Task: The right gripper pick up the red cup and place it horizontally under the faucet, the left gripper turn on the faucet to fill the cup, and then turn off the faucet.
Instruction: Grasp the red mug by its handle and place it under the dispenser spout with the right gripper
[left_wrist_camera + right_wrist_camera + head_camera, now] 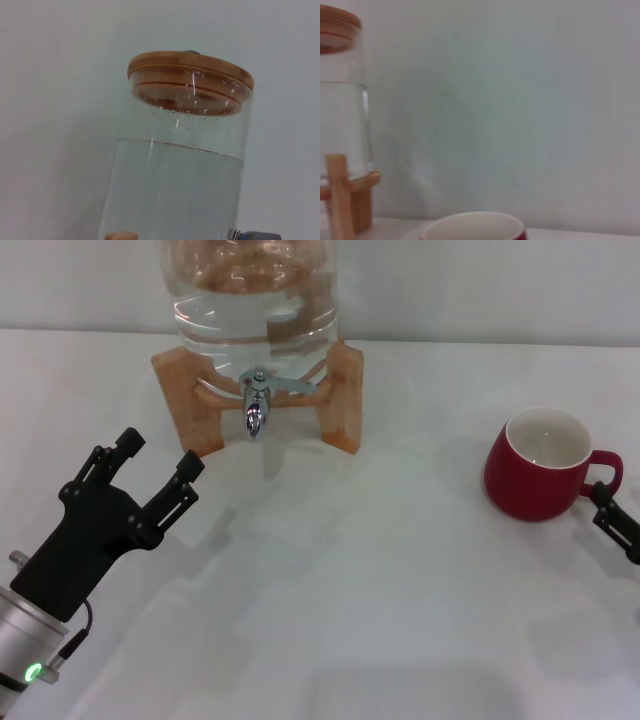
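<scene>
The red cup (540, 465) stands upright on the white table at the right, cream inside showing, its loop handle pointing right. Its rim also shows in the right wrist view (472, 226). My right gripper (614, 519) shows only partly at the right edge of the head view, just beside the cup's handle. The chrome faucet (256, 406) hangs from the clear water jug (250, 300) in its wooden stand (345, 395) at the back centre, with nothing under the spout. My left gripper (160, 452) is open and empty, to the front left of the faucet and apart from it.
The jug is partly full of water and has a wooden lid (190, 75). The jug (342, 115) and a stand leg (339, 200) also show in the right wrist view. A pale wall stands behind the white table (380, 580).
</scene>
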Motion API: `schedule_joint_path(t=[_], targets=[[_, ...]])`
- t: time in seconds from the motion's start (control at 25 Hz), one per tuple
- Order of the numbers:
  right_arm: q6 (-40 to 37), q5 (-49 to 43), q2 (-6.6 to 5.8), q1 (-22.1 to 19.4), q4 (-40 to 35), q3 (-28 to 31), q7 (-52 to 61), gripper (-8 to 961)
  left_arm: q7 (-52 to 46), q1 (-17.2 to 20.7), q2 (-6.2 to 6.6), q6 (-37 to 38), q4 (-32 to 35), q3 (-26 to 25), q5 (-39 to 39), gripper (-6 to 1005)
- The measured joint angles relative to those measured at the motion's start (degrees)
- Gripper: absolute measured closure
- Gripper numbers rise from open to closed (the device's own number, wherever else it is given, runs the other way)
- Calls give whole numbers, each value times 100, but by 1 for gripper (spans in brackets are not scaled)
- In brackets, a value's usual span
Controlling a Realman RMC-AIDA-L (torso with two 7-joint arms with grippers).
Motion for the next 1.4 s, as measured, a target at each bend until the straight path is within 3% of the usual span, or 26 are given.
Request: schedule_joint_path(t=[1.4], targets=[[-978, 135, 28, 493, -101, 354, -28, 82, -9, -18, -12, -63, -1, -3, -10, 140]])
